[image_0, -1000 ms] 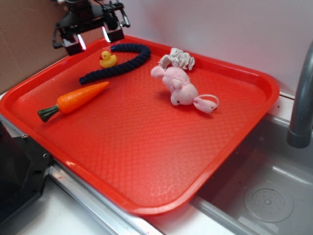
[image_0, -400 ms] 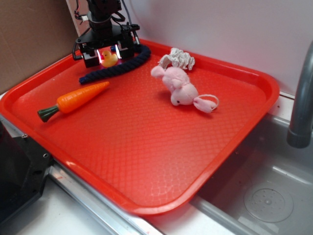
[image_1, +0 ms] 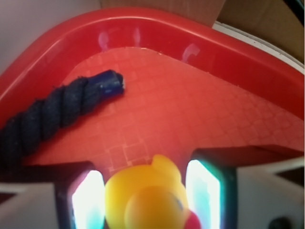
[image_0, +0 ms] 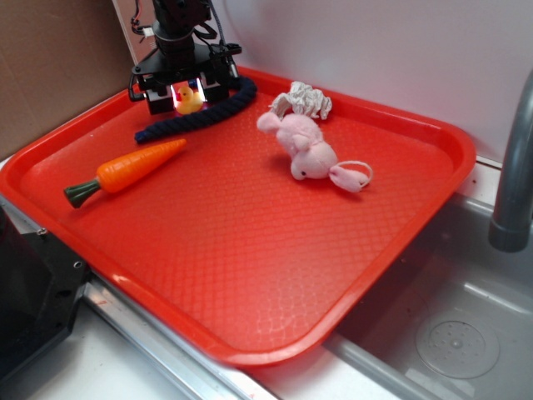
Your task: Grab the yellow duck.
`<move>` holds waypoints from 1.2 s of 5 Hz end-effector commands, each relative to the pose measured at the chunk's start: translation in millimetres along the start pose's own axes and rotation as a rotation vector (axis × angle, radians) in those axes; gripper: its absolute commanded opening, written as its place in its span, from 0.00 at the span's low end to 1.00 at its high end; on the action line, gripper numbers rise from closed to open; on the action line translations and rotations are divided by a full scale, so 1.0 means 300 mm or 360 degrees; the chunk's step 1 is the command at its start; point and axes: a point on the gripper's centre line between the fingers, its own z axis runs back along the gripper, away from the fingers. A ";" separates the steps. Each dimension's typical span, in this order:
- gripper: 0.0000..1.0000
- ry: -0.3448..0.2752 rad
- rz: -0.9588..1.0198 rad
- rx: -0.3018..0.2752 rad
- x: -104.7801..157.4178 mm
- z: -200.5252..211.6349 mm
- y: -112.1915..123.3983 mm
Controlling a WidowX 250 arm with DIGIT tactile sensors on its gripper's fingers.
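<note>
Since a second ago my gripper (image_0: 187, 97) has dropped from above the tray's far corner down around the yellow duck (image_0: 190, 100), with only a slight settling over the last instant. I have the jaws partly closed, one finger on each side of the duck, and both are now against it. The duck sits near the far left corner of the red tray (image_0: 416, 217), just beside the navy rope (image_0: 208, 112), well apart from the orange carrot (image_0: 125, 171) and the pink plush toy (image_0: 304, 150). I judge this the end of the descent; the next move is simply to secure the grip, keeping clear of the rope. The exterior view gives me the layout, and the duck shows between the fingers. The wrist view shows the duck centred between the lit pads (image_1: 202, 193), with no gaps either side.
</note>
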 end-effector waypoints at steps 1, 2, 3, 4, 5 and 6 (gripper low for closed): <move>0.00 0.0102 -0.0313 -0.0164 0.062 0.226 0.017; 0.00 0.0253 -0.0657 -0.0307 0.004 0.373 0.008; 0.00 0.0279 -0.0870 -0.0422 -0.116 0.531 0.033; 0.00 0.0363 -0.1004 -0.0540 -0.187 0.645 0.088; 0.00 0.0428 -0.1067 -0.0636 -0.241 0.724 0.156; 0.00 0.0469 -0.1063 -0.0635 -0.249 0.729 0.189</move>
